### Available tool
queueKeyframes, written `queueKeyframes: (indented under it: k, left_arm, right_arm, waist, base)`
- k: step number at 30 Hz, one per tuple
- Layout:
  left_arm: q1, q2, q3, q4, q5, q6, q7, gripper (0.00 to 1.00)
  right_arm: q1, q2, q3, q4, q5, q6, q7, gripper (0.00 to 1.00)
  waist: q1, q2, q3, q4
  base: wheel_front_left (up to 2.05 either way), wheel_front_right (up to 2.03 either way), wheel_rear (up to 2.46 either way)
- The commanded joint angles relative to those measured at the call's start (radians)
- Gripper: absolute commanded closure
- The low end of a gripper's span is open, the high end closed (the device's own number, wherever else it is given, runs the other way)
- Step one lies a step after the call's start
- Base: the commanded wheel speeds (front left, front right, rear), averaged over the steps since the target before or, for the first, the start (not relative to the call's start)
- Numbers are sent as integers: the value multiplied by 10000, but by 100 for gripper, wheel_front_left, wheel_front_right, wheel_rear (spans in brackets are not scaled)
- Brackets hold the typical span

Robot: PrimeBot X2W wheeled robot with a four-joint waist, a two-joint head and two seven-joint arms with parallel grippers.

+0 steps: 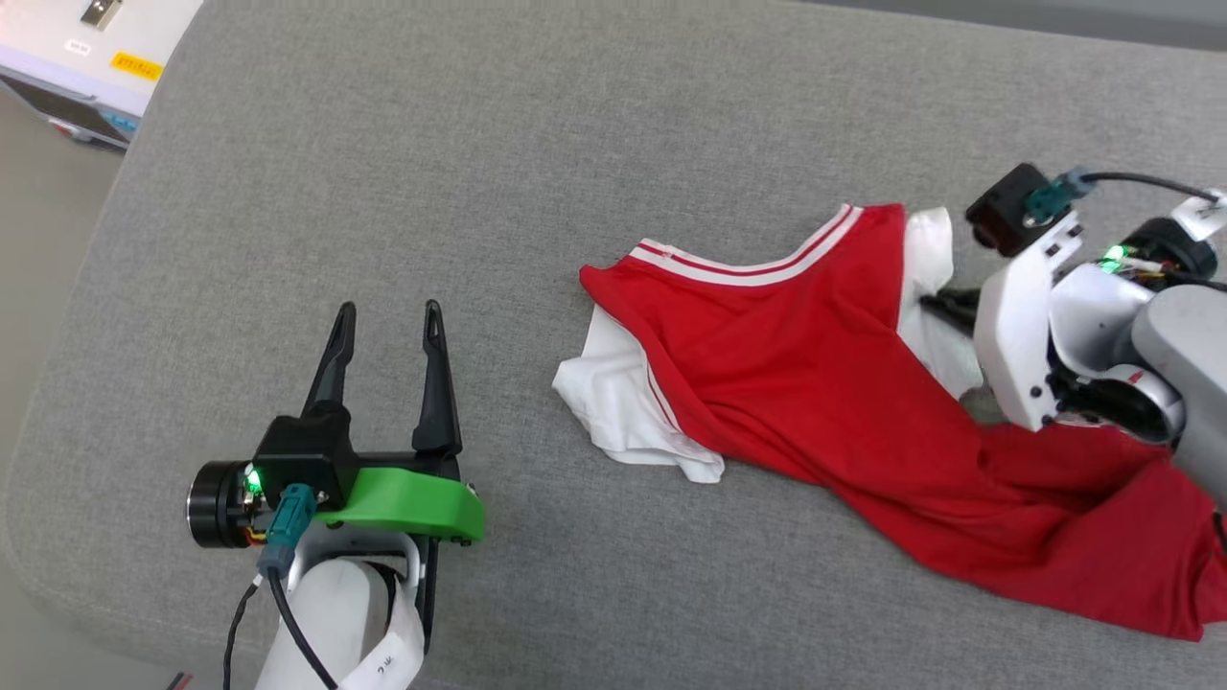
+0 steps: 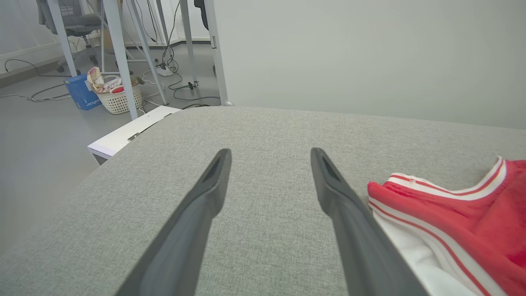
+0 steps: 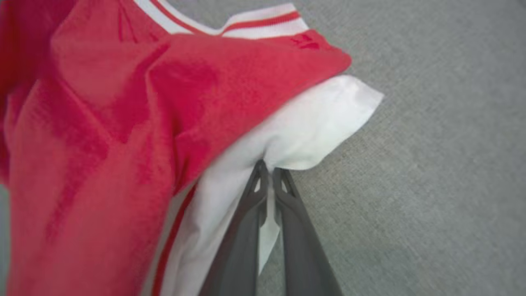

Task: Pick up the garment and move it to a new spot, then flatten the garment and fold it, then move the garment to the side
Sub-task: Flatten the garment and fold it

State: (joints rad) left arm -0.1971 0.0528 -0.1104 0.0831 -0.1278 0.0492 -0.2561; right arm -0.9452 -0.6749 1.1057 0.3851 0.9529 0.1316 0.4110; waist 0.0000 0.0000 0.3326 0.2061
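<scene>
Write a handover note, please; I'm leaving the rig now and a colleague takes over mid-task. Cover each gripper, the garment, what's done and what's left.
Grippers: right gripper shut on a white sleeve of the red jersey T-shirt with red-and-white striped trim; left gripper open and empty, to the shirt's left.
Garment: lying crumpled on the grey fabric cushion, not flattened.
Done: sleeve gripped.
Left: lift and move it to a new spot, flatten, fold, move aside.
</scene>
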Motion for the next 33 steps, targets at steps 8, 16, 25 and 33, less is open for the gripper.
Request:
queueKeyframes:
  k: [8, 16, 25, 33]
  left_arm:
    - [260, -26, 232, -37, 170, -46, -57, 0]
    - [268, -26, 261, -41, 207, -160, -57, 0]
    - [74, -26, 248, 70, 280, -243, -57, 0]
    - [69, 61, 733, 115, 516, -478, -57, 0]
  right_arm:
    - [576, -1944, -1558, -708, 425, -9, -1198, 100]
    - [2441, -2749, -2914, 738, 1345, -9, -1344, 100]
    - [3746, -1795, -3589, 3112, 1711, -9, -1301, 100]
    - [3275, -1111, -4759, 3790, 367, -9, -4754, 0]
  waist:
    - [0, 0, -555, -600]
    - [0, 0, -413, -746]
    - [0, 0, -204, -611]
    - [0, 0, -716, -849]
  base:
    - [0, 0, 0]
    - [0, 0, 0]
    - [0, 0, 0]
    - [0, 0, 0]
